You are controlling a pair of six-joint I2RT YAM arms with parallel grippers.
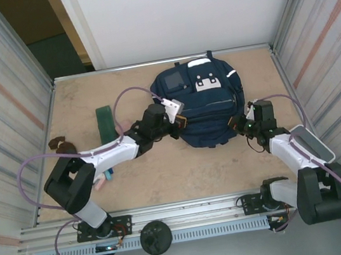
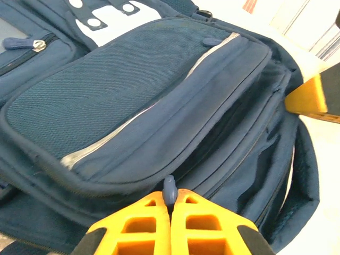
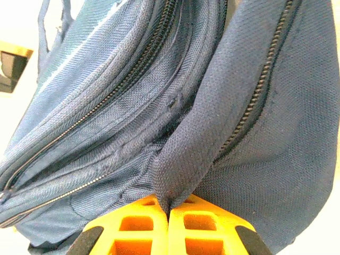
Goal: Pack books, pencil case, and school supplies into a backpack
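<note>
The backpack (image 1: 203,106) lies flat on the table (image 1: 152,175), a little toward 1 o'clock from the table's middle. Its white patch (image 1: 205,82) and grey square patch (image 1: 176,78) face up at its 12 o'clock end. Both arms meet the bag at its near end, one on each side.

The left gripper (image 1: 179,121) sits against the backpack's 8 o'clock edge. In the left wrist view its yellow fingers (image 2: 151,204) are pressed together, with a small dark-blue zipper pull (image 2: 169,189) pinched between the tips and standing toward 12 o'clock. Just beyond the pull runs a zip seam, and past that is the mesh front pocket (image 2: 133,95). At 3 o'clock in that view one yellow finger (image 2: 305,98) of the other arm touches the bag's side.

The right gripper (image 1: 243,124) is at the backpack's 4 o'clock corner. In the right wrist view its jaws are clamped on a fold (image 3: 180,164) of the bag's navy fabric, which narrows to a point between the tips. Zip lines run off toward 12 and 1 o'clock.

Apart from the bag, a dark green flat piece (image 1: 104,121) lies at its 9 o'clock, with brown lumps (image 1: 60,144) further out the same way. A pale pink piece (image 1: 100,183) lies at 8 o'clock, half hidden under the left arm; what it is cannot be told
</note>
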